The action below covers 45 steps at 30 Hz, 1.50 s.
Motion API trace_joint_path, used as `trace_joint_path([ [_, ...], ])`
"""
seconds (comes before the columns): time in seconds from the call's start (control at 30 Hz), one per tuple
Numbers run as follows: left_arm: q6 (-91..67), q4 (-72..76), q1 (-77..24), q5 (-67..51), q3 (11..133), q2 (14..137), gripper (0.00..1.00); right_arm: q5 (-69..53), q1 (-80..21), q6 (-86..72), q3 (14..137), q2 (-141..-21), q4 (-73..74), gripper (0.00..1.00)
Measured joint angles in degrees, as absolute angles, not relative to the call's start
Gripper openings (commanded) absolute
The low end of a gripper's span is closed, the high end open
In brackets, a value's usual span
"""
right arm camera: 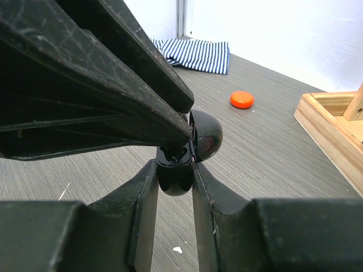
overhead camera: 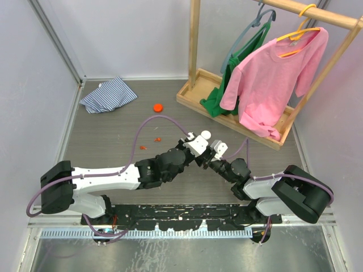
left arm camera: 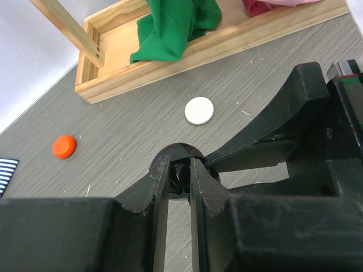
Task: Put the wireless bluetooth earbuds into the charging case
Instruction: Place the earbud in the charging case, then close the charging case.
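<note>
Tabletop (overhead camera: 113, 133) of grey wood grain below charging case (right arm camera: 174, 180), white walls (overhead camera: 130, 34) around

Open tabletop (overhead camera: 108, 139) left; wooden rack (overhead camera: 191, 95) blocks far right.

A glossy black charging case (right arm camera: 204, 136) shows against the grey, finely streaked table (overhead camera: 113, 136), alongside a blue-and-white striped cloth (overhead camera: 108, 94), an orange puck (overhead camera: 157, 106), a white puck (left arm camera: 199, 110), a pale wooden rack (overhead camera: 194, 39), a pink shirt (overhead camera: 266, 79) and a green garment (overhead camera: 218, 96).
</note>
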<state>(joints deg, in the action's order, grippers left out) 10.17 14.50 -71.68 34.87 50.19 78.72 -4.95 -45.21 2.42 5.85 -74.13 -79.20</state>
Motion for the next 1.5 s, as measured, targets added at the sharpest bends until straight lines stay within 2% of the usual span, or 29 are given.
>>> trace_joint_path([
  [0.3,10.98,14.35,-72.53,34.63,48.97,78.22,0.24,-3.79,-45.21,2.42,5.76,-74.13,-79.88,0.13],
  [0.47,10.81,14.35,-72.64,33.89,48.9,77.97,0.3,-3.46,-45.21,2.39,5.76,-74.13,-80.14,0.13],
  [0.97,5.72,10.5,-72.66,32.6,49.52,74.06,0.56,-3.49,-45.21,2.22,5.54,-74.13,-80.62,0.13],
  [1.23,-0.08,5.21,-70.7,30.26,49.6,66.43,0.59,-3.49,-45.21,1.98,5.54,-74.13,-81.12,0.13],
  [1.5,-6.72,-1.13,-63.35,27.38,50.54,65.45,0.61,-3.49,-45.21,1.8,5.54,-74.13,-81.41,0.13],
])
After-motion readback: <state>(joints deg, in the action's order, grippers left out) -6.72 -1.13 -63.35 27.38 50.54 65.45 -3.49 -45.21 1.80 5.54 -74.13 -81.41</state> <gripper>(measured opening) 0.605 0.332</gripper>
